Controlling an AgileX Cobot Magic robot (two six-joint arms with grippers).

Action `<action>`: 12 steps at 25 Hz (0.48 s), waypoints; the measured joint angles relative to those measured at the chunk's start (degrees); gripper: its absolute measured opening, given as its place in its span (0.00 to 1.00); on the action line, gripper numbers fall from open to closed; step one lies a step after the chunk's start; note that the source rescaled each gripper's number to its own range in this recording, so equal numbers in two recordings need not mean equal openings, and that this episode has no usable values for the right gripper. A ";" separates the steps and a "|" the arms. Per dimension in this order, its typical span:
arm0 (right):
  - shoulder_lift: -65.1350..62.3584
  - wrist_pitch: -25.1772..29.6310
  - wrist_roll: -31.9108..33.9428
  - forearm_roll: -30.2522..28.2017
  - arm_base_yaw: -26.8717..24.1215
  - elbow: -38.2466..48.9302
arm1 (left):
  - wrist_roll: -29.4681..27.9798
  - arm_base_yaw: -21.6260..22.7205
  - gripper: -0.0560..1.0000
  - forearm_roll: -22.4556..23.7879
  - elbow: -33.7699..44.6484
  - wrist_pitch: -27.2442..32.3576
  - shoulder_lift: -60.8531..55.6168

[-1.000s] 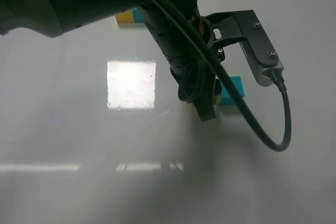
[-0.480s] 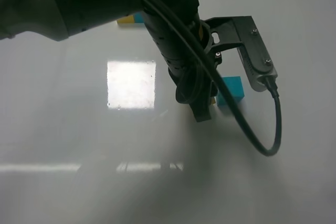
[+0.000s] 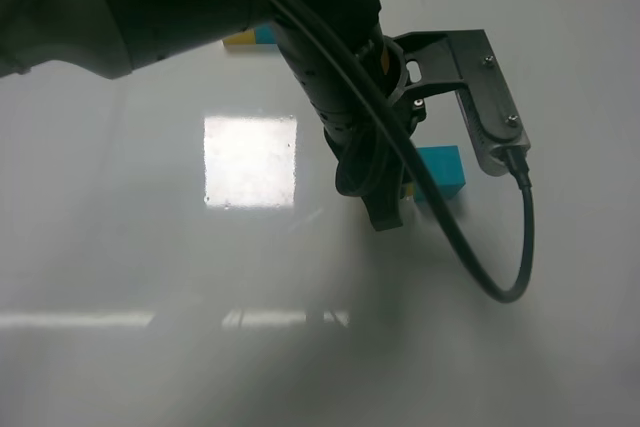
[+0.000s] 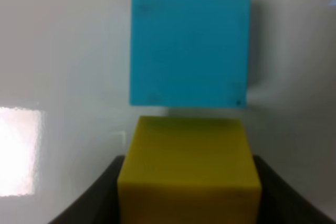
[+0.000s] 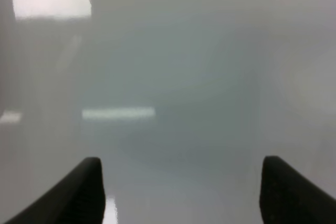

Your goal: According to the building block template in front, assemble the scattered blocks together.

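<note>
My left gripper (image 3: 392, 209) reaches across to the right of the middle and is shut on the mustard-yellow cube (image 4: 189, 169). In the exterior view only a sliver of that cube (image 3: 407, 190) shows past the arm. The teal cube (image 4: 190, 45) lies on the table just beyond it, also seen in the exterior view (image 3: 440, 172). A thin shadowed line separates them; I cannot tell whether they touch. The yellow-teal template (image 3: 250, 37) lies at the back, mostly hidden by the arm. My right gripper (image 5: 181, 192) is open and empty over bare table.
The white glossy table (image 3: 150, 247) carries a bright square light reflection (image 3: 250, 160) left of the gripper. The left arm, its camera bracket (image 3: 490, 107) and a looping black cable (image 3: 510, 267) cover much of the upper middle of the exterior view.
The left arm shifted slightly down and left a second ago, hiding more of the template, and has stayed nearly still since. The teal cube has not moved.
</note>
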 joint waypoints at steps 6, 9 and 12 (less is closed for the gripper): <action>0.00 0.00 0.00 0.00 0.00 0.00 | 0.05 0.00 0.11 -0.20 -1.42 -0.02 0.12; 0.00 0.00 0.00 0.00 0.00 0.00 | 0.05 0.00 0.11 -0.27 -1.82 -0.22 0.12; 0.00 0.00 0.00 0.00 0.00 0.00 | 0.10 0.00 0.11 -0.33 -1.82 -0.18 0.12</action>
